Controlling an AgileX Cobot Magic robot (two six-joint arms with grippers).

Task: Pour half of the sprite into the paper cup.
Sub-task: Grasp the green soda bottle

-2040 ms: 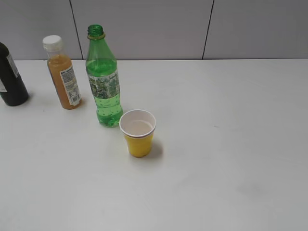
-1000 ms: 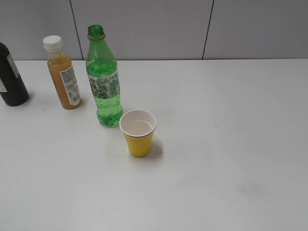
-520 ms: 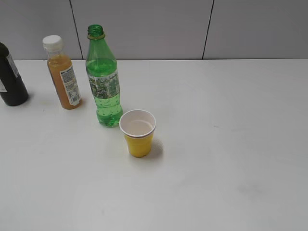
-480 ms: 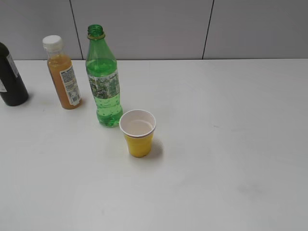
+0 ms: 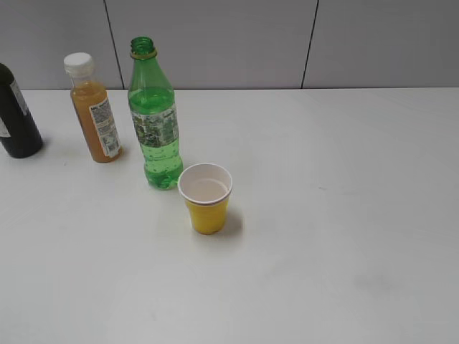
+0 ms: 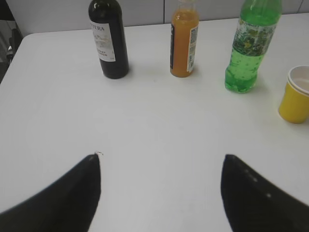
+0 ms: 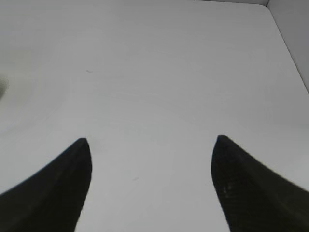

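Observation:
The sprite (image 5: 153,118), a tall green capless bottle with clear liquid, stands upright on the white table; it also shows in the left wrist view (image 6: 251,46). The paper cup (image 5: 206,198), yellow outside and white inside, stands just in front and right of it, and shows at the right edge of the left wrist view (image 6: 296,94). My left gripper (image 6: 161,157) is open and empty, well short of the bottles. My right gripper (image 7: 151,140) is open and empty over bare table. Neither gripper shows in the exterior view.
An orange juice bottle (image 5: 93,109) with a white cap stands left of the sprite, also seen in the left wrist view (image 6: 184,41). A dark black bottle (image 5: 16,116) stands further left, also in the left wrist view (image 6: 109,41). A grey wall runs behind the table.

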